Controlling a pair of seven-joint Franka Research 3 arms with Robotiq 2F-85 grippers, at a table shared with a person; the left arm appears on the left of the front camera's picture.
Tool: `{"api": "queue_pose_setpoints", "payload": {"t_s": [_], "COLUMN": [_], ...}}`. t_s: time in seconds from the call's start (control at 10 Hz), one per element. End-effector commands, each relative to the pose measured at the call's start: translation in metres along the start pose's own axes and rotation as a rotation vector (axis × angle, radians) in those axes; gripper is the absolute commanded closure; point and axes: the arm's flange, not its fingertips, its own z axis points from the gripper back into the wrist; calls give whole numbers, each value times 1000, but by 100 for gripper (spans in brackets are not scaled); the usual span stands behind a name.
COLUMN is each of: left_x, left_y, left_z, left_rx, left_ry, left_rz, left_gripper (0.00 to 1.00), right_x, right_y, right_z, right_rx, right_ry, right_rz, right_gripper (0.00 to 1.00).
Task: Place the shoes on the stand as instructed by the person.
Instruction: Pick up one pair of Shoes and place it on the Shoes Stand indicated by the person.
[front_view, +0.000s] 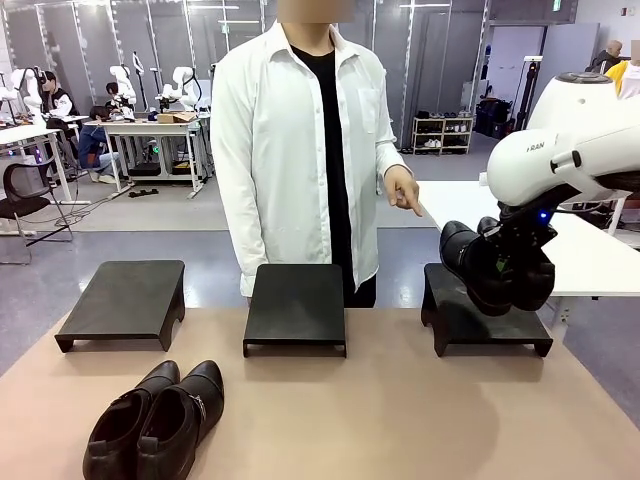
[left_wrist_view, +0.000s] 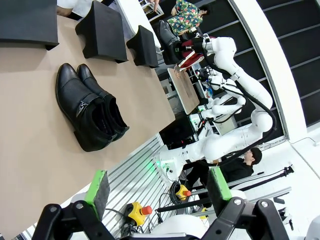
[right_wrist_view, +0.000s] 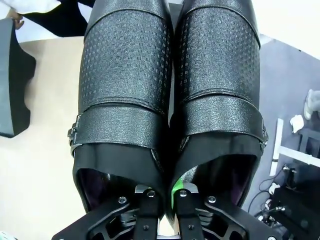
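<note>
My right gripper (front_view: 512, 262) is shut on a pair of black shoes (front_view: 487, 268), holding them tilted just above the right stand (front_view: 478, 322). In the right wrist view its fingers (right_wrist_view: 149, 201) pinch the inner collars of both held shoes (right_wrist_view: 170, 90). A second pair of shoes (front_view: 155, 423) lies on the table at the front left, also in the left wrist view as the pair of shoes (left_wrist_view: 90, 110). My left gripper (left_wrist_view: 156, 189) is open, high above the table's near edge. The person (front_view: 300, 140) stands behind the middle stand (front_view: 296, 306), one hand (front_view: 404, 190) pointing down toward the right stand.
The left stand (front_view: 125, 302) and the middle stand are bare. The tan table (front_view: 400, 420) has free room in front of the stands. A white table (front_view: 590, 250) stands to the right behind my right arm.
</note>
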Motion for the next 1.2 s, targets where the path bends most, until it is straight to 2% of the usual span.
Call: {"api": "queue_pose_setpoints", "payload": {"t_s": [0.0, 0.2, 1.1], "left_x": [0, 0, 0], "left_y": [-1, -1, -1], "left_z": [2, 2, 2], "left_rx": [-11, -11, -11], "left_ry": [0, 0, 0], "left_rz": [-12, -12, -12], "left_gripper": [0, 0, 0], "right_x": [2, -1, 9], "right_y": [-1, 0, 6], "right_z": [6, -1, -65], "right_rx": [-3, 0, -42], "right_ry": [-20, 2, -73], "right_rz": [-3, 0, -61], "right_gripper": [93, 93, 93]}}
